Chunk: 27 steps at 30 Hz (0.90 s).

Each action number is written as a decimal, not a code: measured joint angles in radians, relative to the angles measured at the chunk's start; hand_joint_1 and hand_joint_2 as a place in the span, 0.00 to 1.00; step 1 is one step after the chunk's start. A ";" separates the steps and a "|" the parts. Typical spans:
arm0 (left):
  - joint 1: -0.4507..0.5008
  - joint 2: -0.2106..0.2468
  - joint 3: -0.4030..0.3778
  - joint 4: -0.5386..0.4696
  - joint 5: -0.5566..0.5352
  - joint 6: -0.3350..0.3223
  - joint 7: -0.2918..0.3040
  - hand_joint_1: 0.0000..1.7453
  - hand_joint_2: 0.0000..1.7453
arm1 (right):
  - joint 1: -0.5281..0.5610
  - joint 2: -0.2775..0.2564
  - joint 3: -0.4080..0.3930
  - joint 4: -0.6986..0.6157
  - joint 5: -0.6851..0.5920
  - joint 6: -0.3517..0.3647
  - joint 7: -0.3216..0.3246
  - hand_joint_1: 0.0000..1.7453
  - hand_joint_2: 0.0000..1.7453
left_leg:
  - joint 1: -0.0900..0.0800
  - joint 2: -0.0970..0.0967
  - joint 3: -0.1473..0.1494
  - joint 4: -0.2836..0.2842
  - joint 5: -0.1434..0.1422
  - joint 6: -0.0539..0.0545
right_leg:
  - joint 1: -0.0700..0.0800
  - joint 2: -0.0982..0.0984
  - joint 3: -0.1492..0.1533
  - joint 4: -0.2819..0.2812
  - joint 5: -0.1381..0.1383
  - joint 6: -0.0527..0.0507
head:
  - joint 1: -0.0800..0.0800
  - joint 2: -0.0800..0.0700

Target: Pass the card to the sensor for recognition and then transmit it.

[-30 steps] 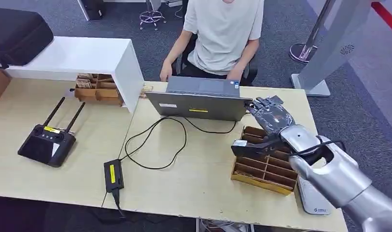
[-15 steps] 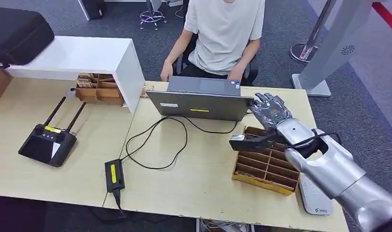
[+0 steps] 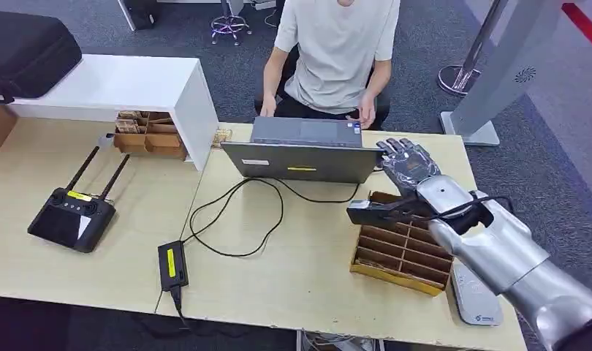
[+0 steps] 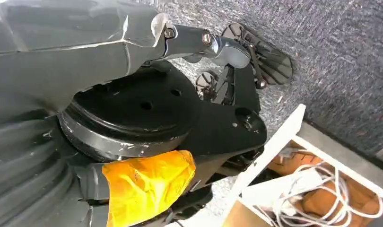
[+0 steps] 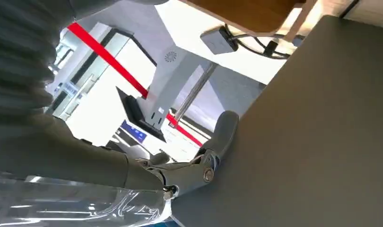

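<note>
The long pale wooden counter (image 3: 293, 292) carries everything, and a person in a light T-shirt (image 3: 338, 44) sits on its far side behind a grey open laptop (image 3: 302, 150). I think this person is placed there to receive the card at the end. On the left part of the counter stands a white box-shaped riser (image 3: 125, 86) with a black soft case (image 3: 26, 47) on top, and in front of it lies a black remote controller with 2 antennas (image 3: 72, 212). A black power brick with a yellow label (image 3: 172, 263) lies near the front edge, and its black cable (image 3: 234, 212) runs in loops up to the laptop.

On the right part stands a brown cardboard organiser with many slots (image 3: 399, 256), probably the store for the cards. Just beside it, at the front corner, lies a flat pale grey sensor pad (image 3: 474, 300); it lies flat and within the arm's reach so that a card can be put over it.

The silver right arm reaches over the organiser. The right robot hand (image 3: 408, 170) pinches the dark flat card (image 3: 373, 213) between thumb and fingers, while the other fingers are spread upward. The card is in the air above the organiser's far corner, held about level, perhaps so that its face can meet the pad. It is well apart from the sensor pad, so in my judgement the recognition step is not yet done.

The left robot hand (image 4: 218, 47) hangs low over grey carpet (image 4: 331, 47); one of its fingers stands open, but I cannot tell how the others stand.
</note>
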State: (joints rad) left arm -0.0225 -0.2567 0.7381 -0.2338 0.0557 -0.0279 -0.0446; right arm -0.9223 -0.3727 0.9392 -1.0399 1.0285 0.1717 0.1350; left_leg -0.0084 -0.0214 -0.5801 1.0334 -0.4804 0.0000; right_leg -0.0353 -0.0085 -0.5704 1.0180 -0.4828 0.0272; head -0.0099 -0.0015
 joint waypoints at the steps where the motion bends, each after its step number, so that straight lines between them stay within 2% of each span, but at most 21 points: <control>1: 0.000 0.002 -0.005 0.000 -0.008 -0.004 0.004 0.00 1.00 | -0.002 0.003 0.003 0.004 -0.001 0.003 0.000 0.00 1.00 | 0.000 0.000 0.000 0.000 0.000 0.000 | 0.000 0.000 0.000 0.000 0.000 0.000 | 0.000 0.000; 11: 0.001 0.014 -0.082 0.000 -0.080 -0.038 0.039 0.00 1.00 | -0.033 0.024 0.025 0.052 -0.005 0.037 -0.006 0.00 1.00 | 0.000 0.000 0.000 0.000 0.000 0.000 | 0.000 0.000 0.000 0.000 0.000 0.000 | 0.000 0.000; 18: 0.001 0.015 -0.094 0.000 -0.097 -0.042 0.042 0.00 1.00 | -0.039 0.031 0.034 0.072 -0.005 0.049 -0.007 0.00 1.00 | 0.000 0.000 0.000 0.000 0.000 0.000 | 0.000 0.000 0.000 0.000 0.000 0.000 | 0.000 0.000; 27: -0.002 0.038 -0.169 0.000 -0.193 -0.106 0.086 0.00 1.00 | -0.061 0.048 0.053 0.118 -0.006 0.069 -0.018 0.00 1.00 | 0.000 -0.001 0.000 0.000 0.000 0.000 | 0.000 0.000 0.000 0.000 0.000 0.000 | 0.000 0.000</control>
State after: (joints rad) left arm -0.0245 -0.2186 0.5693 -0.2338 -0.1369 -0.1338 0.0415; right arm -0.9834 -0.3250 0.9918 -0.9220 1.0227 0.2407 0.1175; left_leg -0.0087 -0.0219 -0.5801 1.0335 -0.4802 0.0000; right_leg -0.0355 -0.0088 -0.5703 1.0182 -0.4828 0.0272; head -0.0099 -0.0015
